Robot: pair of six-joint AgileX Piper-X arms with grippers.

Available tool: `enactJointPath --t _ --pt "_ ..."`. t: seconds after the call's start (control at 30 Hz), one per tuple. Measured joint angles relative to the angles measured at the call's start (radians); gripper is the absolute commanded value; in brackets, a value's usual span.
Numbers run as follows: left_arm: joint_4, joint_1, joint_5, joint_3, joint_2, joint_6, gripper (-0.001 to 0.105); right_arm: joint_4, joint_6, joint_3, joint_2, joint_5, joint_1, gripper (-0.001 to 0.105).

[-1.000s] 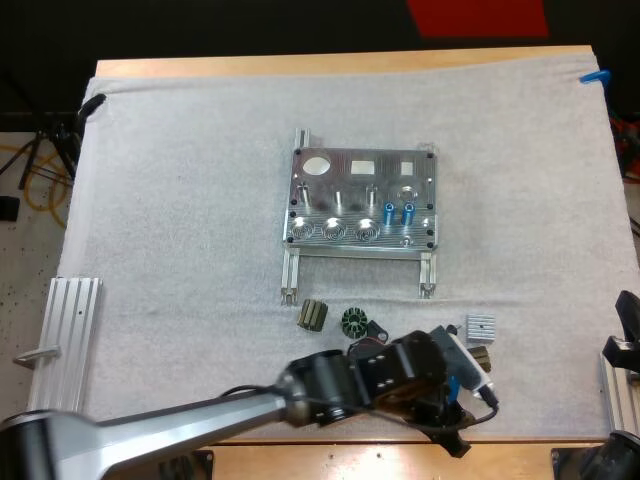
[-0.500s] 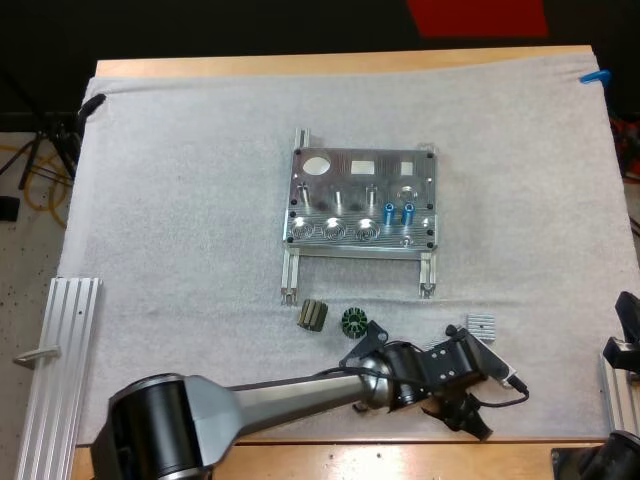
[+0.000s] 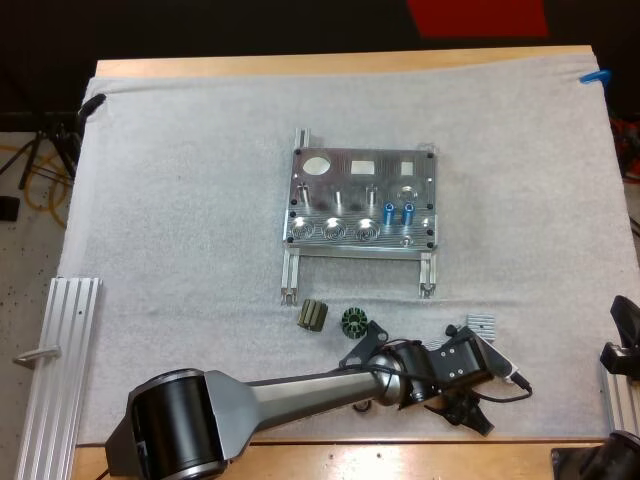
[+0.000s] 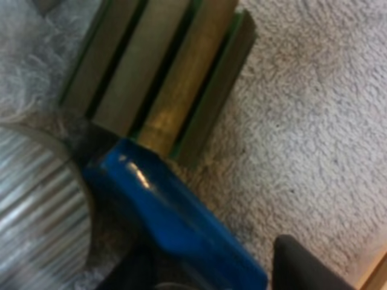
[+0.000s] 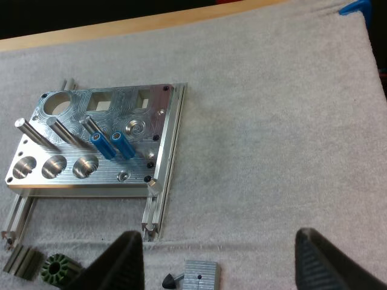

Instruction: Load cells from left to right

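Note:
The metal fixture (image 3: 360, 165) lies mid-mat with two blue cylinders (image 3: 398, 212) standing side by side on its right half; in the right wrist view they show as the cylinders (image 5: 113, 145) on the fixture (image 5: 145, 109). My left gripper (image 3: 470, 408) is down at the mat just below the silver finned block (image 3: 481, 324). Up close, my left gripper (image 4: 205, 266) is open around a blue cylinder (image 4: 169, 211), whose far end rests against an olive ribbed block (image 4: 163, 78). My right gripper (image 5: 233, 266) is open and holds nothing, near the right edge (image 3: 625, 335).
A dark ribbed block (image 3: 312, 316) and a green toothed wheel (image 3: 354, 322) lie in front of the fixture. An aluminium rail (image 3: 60, 350) sits at the mat's left edge. The finned block (image 5: 199, 273) lies just beyond my left fingers.
My left arm has dropped from a raised pose, settling low beside the finned block, and it now covers the ribbed block there. The right arm has not moved.

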Motion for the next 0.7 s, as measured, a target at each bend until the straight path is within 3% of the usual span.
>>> enactJointPath --t 0.3,0.53,0.7 --pt "0.057 0.002 -0.015 -0.021 0.008 0.017 0.000 -0.001 -0.016 0.000 0.000 0.000 0.000 0.054" --pt "0.116 0.002 -0.059 -0.050 0.015 0.113 0.000 -0.001 -0.023 0.000 0.000 0.000 0.000 0.054" --pt "0.194 0.004 -0.205 -0.057 -0.071 0.279 0.000 -0.001 -0.047 0.000 0.000 -0.007 0.000 0.054"
